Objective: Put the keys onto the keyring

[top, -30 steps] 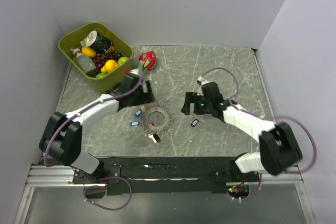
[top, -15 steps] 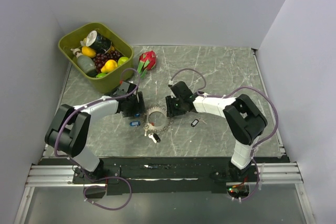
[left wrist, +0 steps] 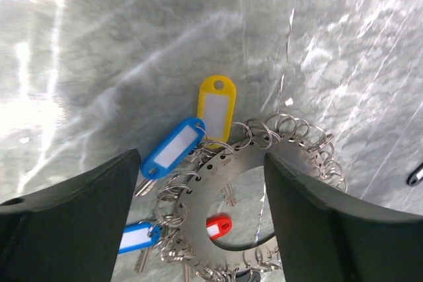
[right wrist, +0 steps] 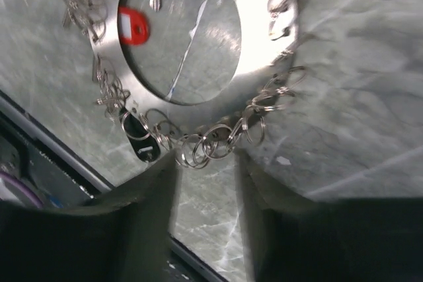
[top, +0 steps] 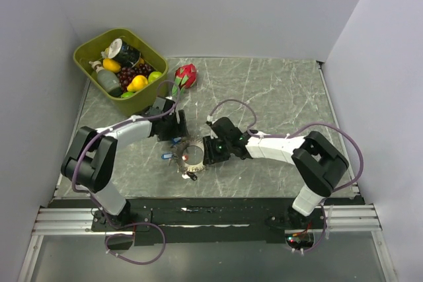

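Both arms have come in to the keyring [top: 192,152], which lies by the near edge of the table [top: 284,90], left of the middle. The right gripper [right wrist: 205,158] came over from mid-table to the keyring's right side. Its jaws are half shut around the little loops on the rim, and I cannot tell if they pinch one yet. The left gripper [left wrist: 201,156] hangs over the far side, jaws wide, holding nothing. A yellow key [left wrist: 215,107], a blue key [left wrist: 173,148] and a red key [left wrist: 218,226] lie at the keyring. I think the job now is to hold the keyring still. Pinch the flat rim, not a loose loop, so it will not slide.
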`<control>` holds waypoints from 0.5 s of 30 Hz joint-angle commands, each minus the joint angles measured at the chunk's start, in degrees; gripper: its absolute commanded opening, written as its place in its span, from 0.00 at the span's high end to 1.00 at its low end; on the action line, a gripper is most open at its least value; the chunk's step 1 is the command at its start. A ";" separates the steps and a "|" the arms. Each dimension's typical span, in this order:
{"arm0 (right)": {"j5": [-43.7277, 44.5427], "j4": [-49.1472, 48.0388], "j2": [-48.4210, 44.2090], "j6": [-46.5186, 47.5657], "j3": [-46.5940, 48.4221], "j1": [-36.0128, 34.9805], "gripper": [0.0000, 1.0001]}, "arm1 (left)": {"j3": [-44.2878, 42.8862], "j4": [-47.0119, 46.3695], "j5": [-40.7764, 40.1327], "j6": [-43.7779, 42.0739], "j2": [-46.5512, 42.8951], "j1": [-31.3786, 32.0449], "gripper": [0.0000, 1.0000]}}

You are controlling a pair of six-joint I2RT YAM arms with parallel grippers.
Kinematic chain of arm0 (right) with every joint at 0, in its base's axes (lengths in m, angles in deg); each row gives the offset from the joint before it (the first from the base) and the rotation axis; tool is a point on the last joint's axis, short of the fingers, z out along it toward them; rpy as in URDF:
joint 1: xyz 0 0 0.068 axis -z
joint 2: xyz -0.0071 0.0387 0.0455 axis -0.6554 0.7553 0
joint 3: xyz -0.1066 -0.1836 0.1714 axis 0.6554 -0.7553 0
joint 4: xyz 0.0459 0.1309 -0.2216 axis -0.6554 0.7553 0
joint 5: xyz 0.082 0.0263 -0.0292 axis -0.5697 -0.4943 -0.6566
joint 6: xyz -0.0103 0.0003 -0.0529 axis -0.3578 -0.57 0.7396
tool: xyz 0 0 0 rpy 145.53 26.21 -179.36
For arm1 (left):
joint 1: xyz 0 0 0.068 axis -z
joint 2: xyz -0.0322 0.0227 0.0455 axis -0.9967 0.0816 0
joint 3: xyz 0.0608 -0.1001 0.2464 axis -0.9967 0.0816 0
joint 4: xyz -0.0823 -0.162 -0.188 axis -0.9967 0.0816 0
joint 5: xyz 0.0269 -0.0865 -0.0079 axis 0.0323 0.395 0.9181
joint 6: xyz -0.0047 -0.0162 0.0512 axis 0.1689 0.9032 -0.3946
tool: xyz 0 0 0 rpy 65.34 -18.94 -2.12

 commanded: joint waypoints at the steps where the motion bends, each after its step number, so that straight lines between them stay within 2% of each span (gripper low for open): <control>1: 7.28 2.62 -6.24 -0.08 2.34 0.49 0.39 | -3.24 4.92 -4.45 -0.62 -5.75 0.23 0.17; 3: 9.67 2.98 -7.22 0.62 3.05 1.01 0.31 | -1.93 6.24 -6.19 0.60 -7.44 0.23 0.16; 5: 9.76 2.37 -7.40 1.24 3.49 1.71 0.28 | 1.06 7.39 -6.90 1.75 -9.64 0.23 0.17; 9: 6.17 0.97 -4.85 1.41 4.89 4.61 0.28 | 5.98 7.92 -5.16 5.26 -11.05 0.14 0.19; 15: 2.91 -0.18 1.56 2.73 7.70 6.46 0.30 | 13.45 0.72 2.65 8.07 -11.84 0.23 0.25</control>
